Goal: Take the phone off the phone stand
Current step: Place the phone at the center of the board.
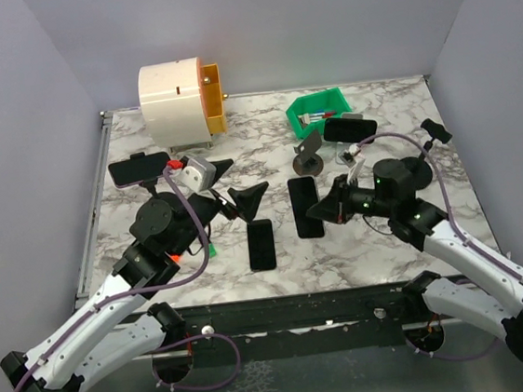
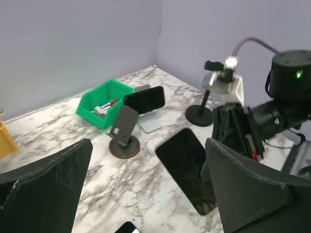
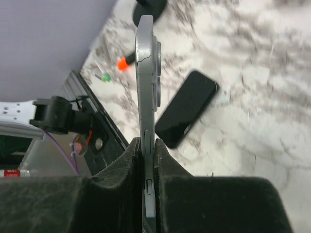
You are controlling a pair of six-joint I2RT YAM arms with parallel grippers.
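Note:
My right gripper (image 1: 324, 207) is shut on one end of a silver phone with a black screen (image 1: 306, 207), holding it flat, screen up, well above the marble table. In the right wrist view the phone (image 3: 146, 82) shows edge-on between the pads of the gripper (image 3: 147, 145). The empty grey phone stand on a brown round base (image 1: 310, 154) stands just behind it, also in the left wrist view (image 2: 124, 133). My left gripper (image 1: 234, 185) is open and empty to the left of the phone, which lies between its fingers in its own view (image 2: 187, 167).
A second black phone (image 1: 261, 244) lies flat near the front. Another phone sits on a stand (image 1: 348, 129) at the back right by a green bin (image 1: 318, 110). A third phone on a stand (image 1: 139, 169) is at the left. A white and yellow drum (image 1: 181, 97) stands at the back.

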